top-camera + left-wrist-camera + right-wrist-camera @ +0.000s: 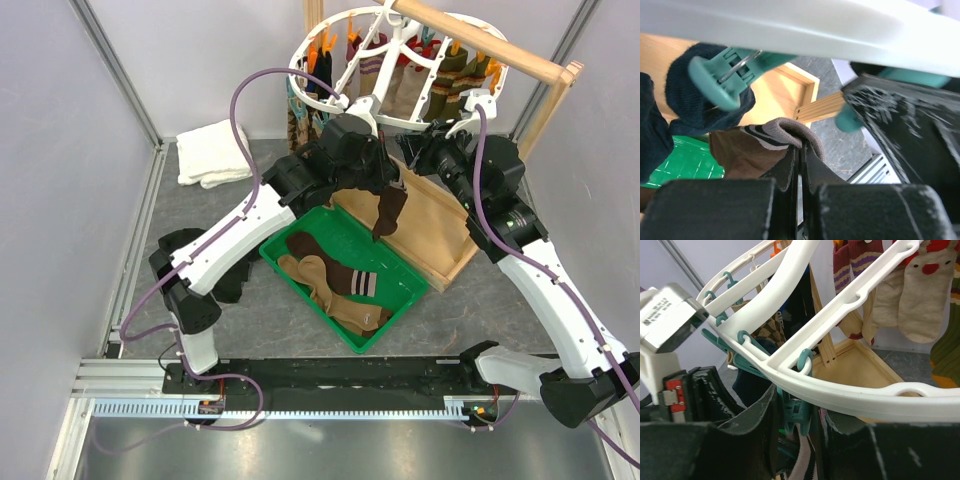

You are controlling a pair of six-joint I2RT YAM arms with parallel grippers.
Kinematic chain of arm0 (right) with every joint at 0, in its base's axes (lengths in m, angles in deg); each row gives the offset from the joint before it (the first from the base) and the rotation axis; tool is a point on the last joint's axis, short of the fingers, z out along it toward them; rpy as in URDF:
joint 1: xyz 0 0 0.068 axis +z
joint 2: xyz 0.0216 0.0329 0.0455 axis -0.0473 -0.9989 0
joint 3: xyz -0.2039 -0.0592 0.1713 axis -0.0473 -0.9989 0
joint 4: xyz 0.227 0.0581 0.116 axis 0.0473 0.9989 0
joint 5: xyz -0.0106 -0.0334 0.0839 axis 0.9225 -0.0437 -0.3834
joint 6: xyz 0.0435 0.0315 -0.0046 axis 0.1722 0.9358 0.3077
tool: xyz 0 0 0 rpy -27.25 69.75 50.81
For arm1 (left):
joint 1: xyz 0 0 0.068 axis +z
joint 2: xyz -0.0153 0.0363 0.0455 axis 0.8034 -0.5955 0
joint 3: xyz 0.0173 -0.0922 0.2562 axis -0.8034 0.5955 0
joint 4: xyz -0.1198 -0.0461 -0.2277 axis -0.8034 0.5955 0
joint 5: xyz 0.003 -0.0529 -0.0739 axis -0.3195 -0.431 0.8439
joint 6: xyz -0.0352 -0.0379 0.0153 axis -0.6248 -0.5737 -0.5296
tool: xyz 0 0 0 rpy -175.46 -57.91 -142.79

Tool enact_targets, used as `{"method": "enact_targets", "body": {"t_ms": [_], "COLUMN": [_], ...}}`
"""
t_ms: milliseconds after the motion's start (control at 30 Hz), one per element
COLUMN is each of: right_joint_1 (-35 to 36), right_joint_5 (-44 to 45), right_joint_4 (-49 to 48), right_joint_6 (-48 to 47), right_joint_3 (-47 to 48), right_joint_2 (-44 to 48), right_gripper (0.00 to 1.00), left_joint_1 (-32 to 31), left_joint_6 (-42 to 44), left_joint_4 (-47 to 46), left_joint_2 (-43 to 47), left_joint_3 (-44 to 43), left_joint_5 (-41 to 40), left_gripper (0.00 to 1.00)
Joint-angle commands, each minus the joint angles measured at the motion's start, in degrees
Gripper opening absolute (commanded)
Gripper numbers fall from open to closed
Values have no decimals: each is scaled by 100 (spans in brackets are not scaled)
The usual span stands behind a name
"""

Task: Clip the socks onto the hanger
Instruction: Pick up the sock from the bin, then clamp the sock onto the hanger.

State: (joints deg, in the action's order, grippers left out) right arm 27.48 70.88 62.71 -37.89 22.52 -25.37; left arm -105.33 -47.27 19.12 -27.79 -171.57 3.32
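Note:
My left gripper (801, 150) is shut on the striped cuff of a dark brown sock (782, 132) and holds it up under the white hanger (790, 25). In the top view the sock (389, 215) hangs from the left gripper (393, 185) over the wooden base beside the green tray. My right gripper (797, 407) is closed around a teal clip (802, 412) hanging from the hanger frame (840, 385), with the striped cuff (802, 465) just below it. The right gripper also shows in the top view (415, 150). Tan and brown striped socks (340, 285) lie in the tray.
The green tray (290, 262) sits mid-table beside a wooden base (440, 235). The wooden rail (480, 45) carries the hanger (300, 75), on which several socks hang. A navy sock hangs on a teal clip (720, 80). A white towel (210, 152) lies back left.

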Motion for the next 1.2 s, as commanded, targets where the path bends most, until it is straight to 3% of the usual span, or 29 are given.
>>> {"method": "enact_targets", "body": {"t_ms": [0, 1167], "right_joint_1": [27, 19], "right_joint_5": [-421, -447], "right_joint_4": [476, 485], "right_joint_6": [-74, -92], "right_joint_3": [103, 15], "right_joint_2": [-53, -185], "right_gripper": [0, 0], "left_joint_1": [-7, 11], "left_joint_6": [-138, -217], "left_joint_4": [-107, -115], "left_joint_2": [-87, -210], "left_joint_3": [-406, -916], "left_joint_5": [-208, -375], "left_gripper": [2, 2]}}
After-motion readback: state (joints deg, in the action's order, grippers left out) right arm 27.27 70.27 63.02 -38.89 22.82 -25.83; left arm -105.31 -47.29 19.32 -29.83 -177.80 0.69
